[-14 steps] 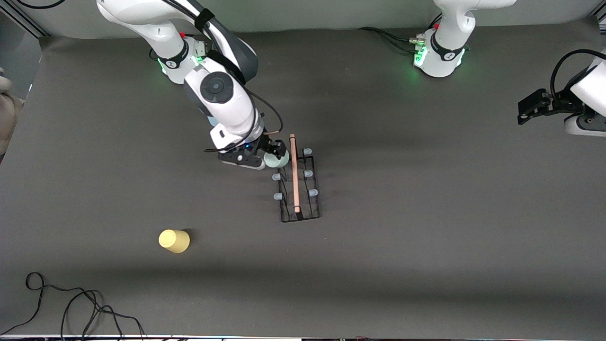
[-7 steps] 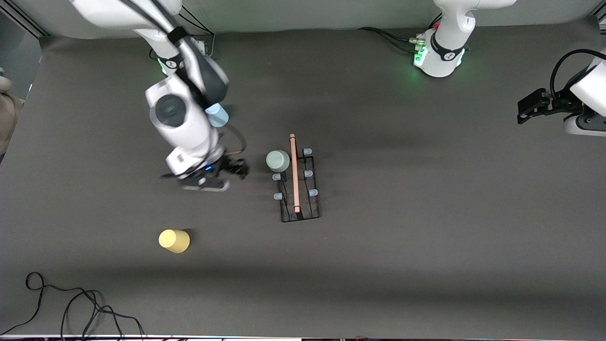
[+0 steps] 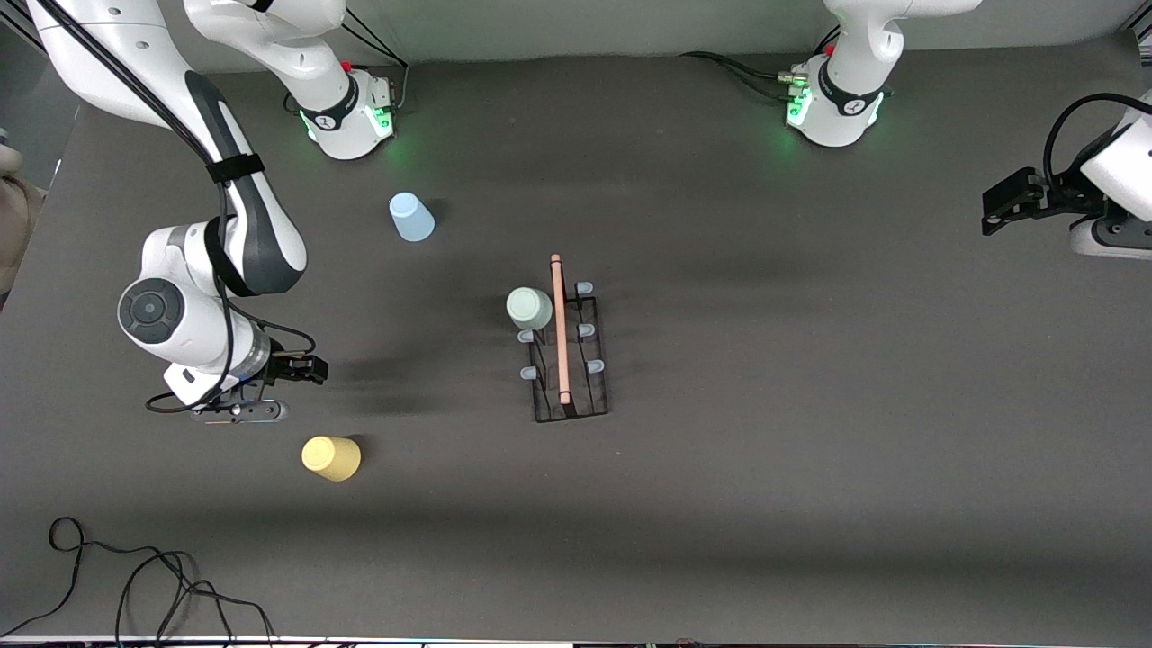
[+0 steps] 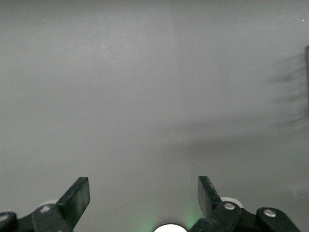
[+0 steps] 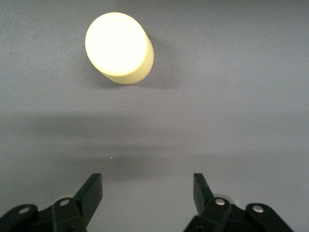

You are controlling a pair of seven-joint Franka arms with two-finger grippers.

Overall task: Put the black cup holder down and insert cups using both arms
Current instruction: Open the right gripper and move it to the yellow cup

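Three cups: mint cup [image 3: 529, 308] on black cup holder [image 3: 571, 409]; blue cup [image 3: 410, 217], yellow cup [image 3: 331, 457] on worktop [image 3: 810, 405].
Right tool [image 3: 301, 370]: wide, empty, over worktop near yellow cup.
Left tool [image 4: 143, 193]: wide, empty, waiting.

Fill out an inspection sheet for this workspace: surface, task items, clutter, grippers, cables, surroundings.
Surface: dark table mat.
Task items: black cup holder standing mid-table; mint cup on a peg; blue cup and yellow cup upside down on the mat.
Clutter: nothing seen.
Grippers: right gripper open, empty, near the yellow cup; left gripper open, empty, waiting at the left arm's end.
Cables: loose black cable at the mat's near edge.
Surroundings: pale wall.
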